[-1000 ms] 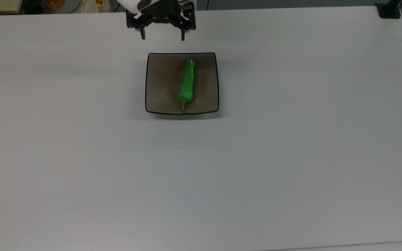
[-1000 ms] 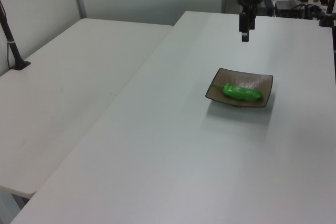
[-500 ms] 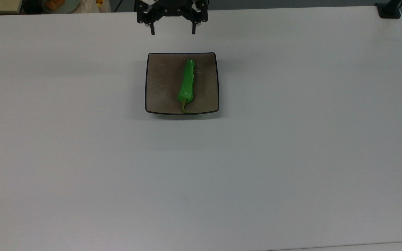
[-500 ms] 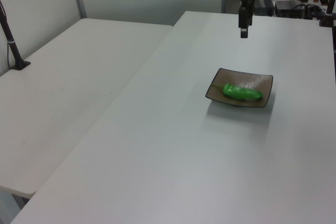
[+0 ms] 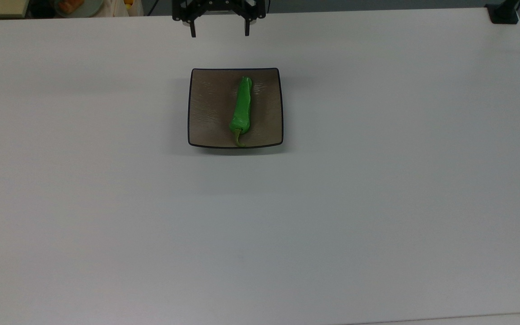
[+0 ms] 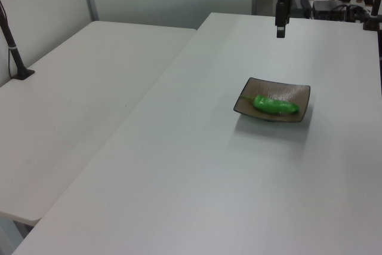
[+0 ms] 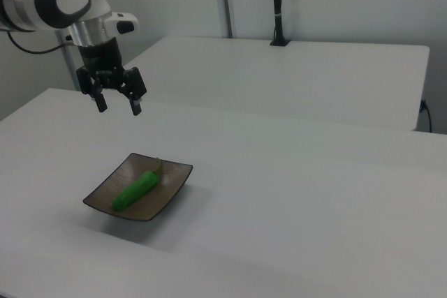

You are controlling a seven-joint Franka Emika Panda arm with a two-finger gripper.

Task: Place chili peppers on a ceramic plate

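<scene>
1 chili pepper [image 5: 241, 106] lies on the ceramic plate [image 5: 209, 108] (gripper [image 5: 220, 32] jaws spread).

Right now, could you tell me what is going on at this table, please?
A Franka arm's pincer hangs open and empty above the white table, beyond the far edge of the square ceramic plate. The green chili pepper lies on that plate, stem toward the top view's bottom. The placing looks done.
</scene>
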